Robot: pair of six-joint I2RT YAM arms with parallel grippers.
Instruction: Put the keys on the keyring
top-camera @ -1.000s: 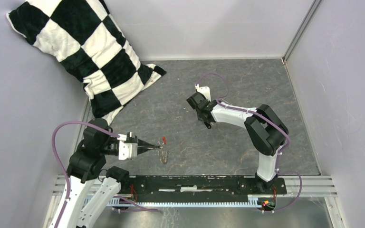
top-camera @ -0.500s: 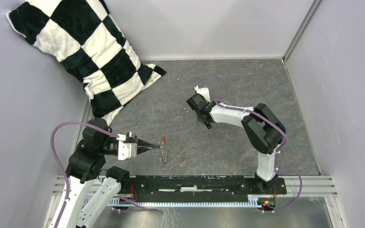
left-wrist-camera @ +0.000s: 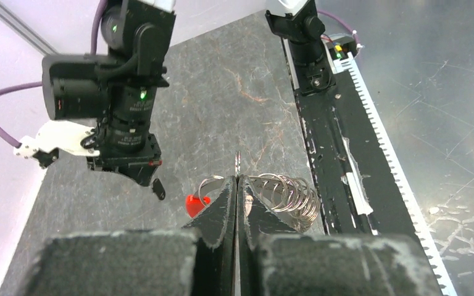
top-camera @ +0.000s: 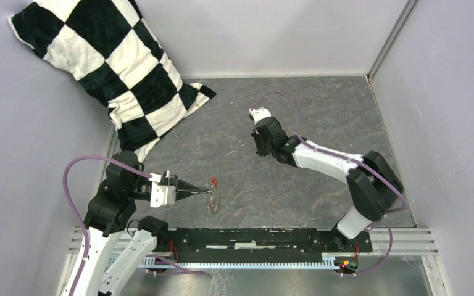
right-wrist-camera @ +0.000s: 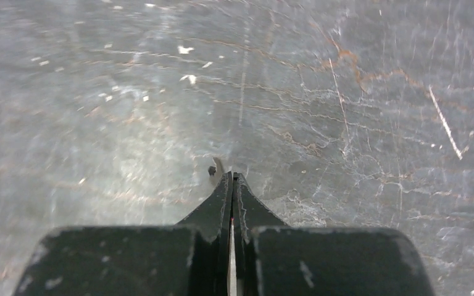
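Keyring point(left-wrist-camera: 287, 196), one, pinched in left gripper point(left-wrist-camera: 237, 180); one key point(right-wrist-camera: 214, 168) beside closed right gripper point(right-wrist-camera: 232, 178).

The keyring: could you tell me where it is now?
In the top view, the keyring is pinched in the left hand, front left, just beyond the black rail.

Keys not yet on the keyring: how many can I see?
1. The key is at the tips of the shut right end effector; whether it is pinched is unclear. More may be hidden or too small to see.
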